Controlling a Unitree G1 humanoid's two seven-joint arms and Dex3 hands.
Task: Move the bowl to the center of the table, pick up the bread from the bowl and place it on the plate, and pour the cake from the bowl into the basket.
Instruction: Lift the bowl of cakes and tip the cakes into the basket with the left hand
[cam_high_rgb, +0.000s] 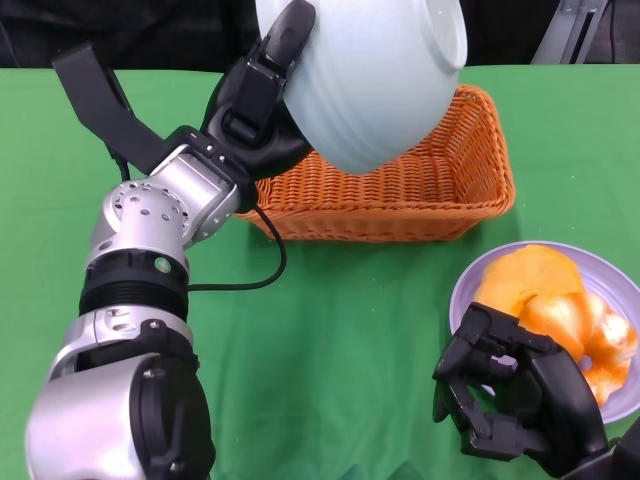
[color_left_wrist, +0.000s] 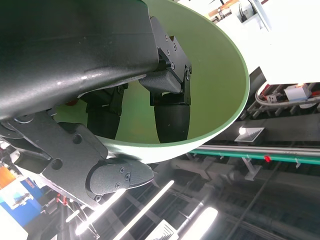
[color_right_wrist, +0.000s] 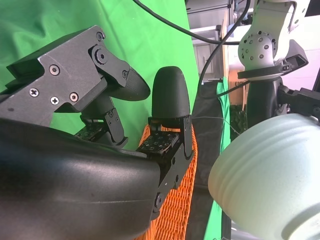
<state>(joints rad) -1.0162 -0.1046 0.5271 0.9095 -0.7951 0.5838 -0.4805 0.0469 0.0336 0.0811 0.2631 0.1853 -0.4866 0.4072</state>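
Observation:
My left hand (cam_high_rgb: 262, 95) grips the rim of a pale ribbed bowl (cam_high_rgb: 375, 80) and holds it raised and tipped, mouth away from the camera, over the orange wicker basket (cam_high_rgb: 440, 195). In the left wrist view, fingers (color_left_wrist: 170, 112) lie inside the green bowl wall (color_left_wrist: 215, 70); no cake shows there. Orange bread (cam_high_rgb: 545, 295) lies on the lavender plate (cam_high_rgb: 612, 275) at the right. My right hand (cam_high_rgb: 510, 395) hovers at the plate's near left edge with nothing in it, its fingers (color_right_wrist: 170, 100) closed. The bowl (color_right_wrist: 270, 185) hides part of the basket's inside.
A green cloth covers the table (cam_high_rgb: 360, 330). A black cable (cam_high_rgb: 265, 275) loops from my left forearm across the cloth in front of the basket. The right wrist view shows the basket's wall (color_right_wrist: 177, 210) beyond my right hand.

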